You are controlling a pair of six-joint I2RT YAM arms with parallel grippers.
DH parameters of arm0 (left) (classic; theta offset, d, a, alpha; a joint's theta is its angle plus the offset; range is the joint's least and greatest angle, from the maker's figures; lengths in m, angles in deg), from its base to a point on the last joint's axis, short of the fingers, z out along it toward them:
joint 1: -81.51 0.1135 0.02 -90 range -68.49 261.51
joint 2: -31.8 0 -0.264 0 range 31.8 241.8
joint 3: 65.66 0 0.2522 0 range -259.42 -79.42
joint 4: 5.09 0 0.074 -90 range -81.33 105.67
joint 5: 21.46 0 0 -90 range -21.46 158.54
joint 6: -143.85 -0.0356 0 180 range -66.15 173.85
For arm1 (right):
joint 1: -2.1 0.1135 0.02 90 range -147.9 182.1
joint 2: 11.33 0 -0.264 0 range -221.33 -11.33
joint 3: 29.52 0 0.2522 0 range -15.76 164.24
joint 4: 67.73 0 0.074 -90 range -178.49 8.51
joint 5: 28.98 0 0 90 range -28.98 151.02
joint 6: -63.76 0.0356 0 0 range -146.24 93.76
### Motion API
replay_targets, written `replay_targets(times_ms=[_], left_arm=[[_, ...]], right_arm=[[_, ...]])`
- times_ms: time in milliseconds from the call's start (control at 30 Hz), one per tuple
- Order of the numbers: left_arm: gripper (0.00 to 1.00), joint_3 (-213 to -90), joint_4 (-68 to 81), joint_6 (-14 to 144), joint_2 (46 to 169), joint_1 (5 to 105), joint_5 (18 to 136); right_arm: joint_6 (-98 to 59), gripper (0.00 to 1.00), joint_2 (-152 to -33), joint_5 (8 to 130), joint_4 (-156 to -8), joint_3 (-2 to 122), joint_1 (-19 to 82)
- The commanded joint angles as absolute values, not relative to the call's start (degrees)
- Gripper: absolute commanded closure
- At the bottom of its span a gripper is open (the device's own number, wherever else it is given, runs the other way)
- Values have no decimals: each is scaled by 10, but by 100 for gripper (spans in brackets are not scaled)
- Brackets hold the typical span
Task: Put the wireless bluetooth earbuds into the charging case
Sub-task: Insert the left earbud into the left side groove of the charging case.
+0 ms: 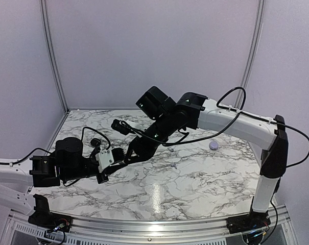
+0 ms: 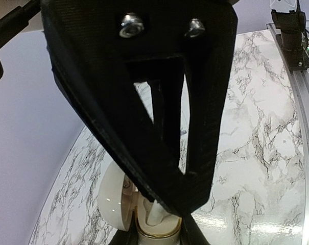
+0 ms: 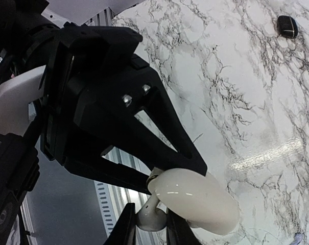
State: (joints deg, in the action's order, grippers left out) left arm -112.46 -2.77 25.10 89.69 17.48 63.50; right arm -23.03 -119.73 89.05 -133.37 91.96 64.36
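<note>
Status of charging case (image 3: 195, 199): white, lid open, grasped in left pincer (image 3: 177, 178) and carried off the table (image 1: 195, 184), over its left half, about midway between far and near edges. Hidden behind the arms in the top view.

Left pincer: clenched on the case body. Dark fingers (image 2: 119, 240) flank the case at the bottom of the left wrist view. Lid (image 2: 113, 196) swung to one side, glossy outer face toward that camera.

Right pincer (image 3: 151, 224): reaches across from the right edge of the table and meets the left pincer tip to tip. Grasps a white earbud (image 3: 150, 217) between both fingers, directly below the open lid.

Position of white earbud: at the mouth of the case. In the left wrist view, lower end inside the gold-rimmed well (image 2: 167, 236) of the case, upper part covered by the right pincer. Depth of seating: cannot tell.

Other items:
- Small lilac piece (image 1: 213, 145), flat on the table near the right edge, well apart from both pincers.
- Small glossy black piece (image 3: 287, 25), also on the table, well apart from the case.
- Both too small to tell bud from case.
</note>
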Motion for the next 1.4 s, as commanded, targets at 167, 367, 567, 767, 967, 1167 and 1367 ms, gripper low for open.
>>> replay_targets(times_ms=[167, 367, 567, 767, 967, 1167, 1367], left_arm=[[100, -1137, -85, 196, 889, 152, 655], [100, -1143, -81, 174, 909, 141, 647], [100, -1143, -81, 180, 909, 141, 645], [100, -1143, -96, 221, 899, 142, 647], [100, -1136, -104, 244, 886, 146, 657], [100, -1132, -108, 252, 881, 147, 659], [100, -1130, -111, 258, 884, 150, 660]], right_arm=[[-228, 83, -1236, 897, -1331, 960, 652], [-223, 84, -1246, 901, -1326, 958, 649], [-216, 76, -1245, 897, -1314, 959, 644], [-216, 67, -1241, 884, -1312, 962, 643], [-217, 60, -1232, 865, -1316, 979, 643], [-223, 54, -1227, 852, -1334, 1001, 643], [-225, 53, -1217, 839, -1343, 1004, 643]])
